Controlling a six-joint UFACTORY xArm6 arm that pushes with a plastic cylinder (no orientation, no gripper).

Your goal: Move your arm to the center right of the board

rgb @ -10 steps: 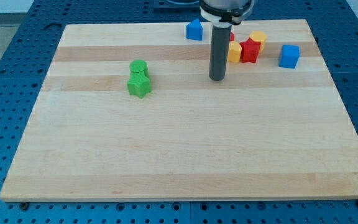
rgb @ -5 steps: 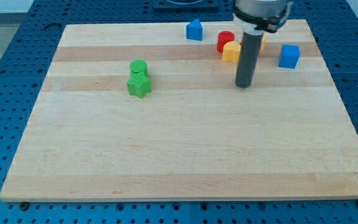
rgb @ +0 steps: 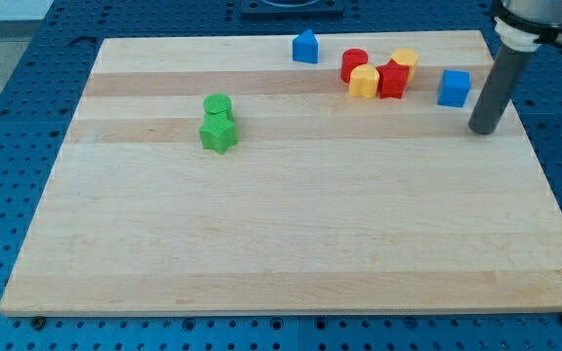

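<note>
Bright, even light; sharp, perhaps faint shadows.

2 green blocks [rgb: 219,124] touch at the view's left; red, yellow and blue blocks [rgb: 379,73] sit near its top.

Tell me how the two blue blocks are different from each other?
The blue block near the view's top has a pointed, house-like top; the blue cube is flat-topped. The pointed one sits alone, left of the red and yellow cluster; the cube sits right of it, just left of my tip. Both are blue, similar in size, and rest on the board.
</note>
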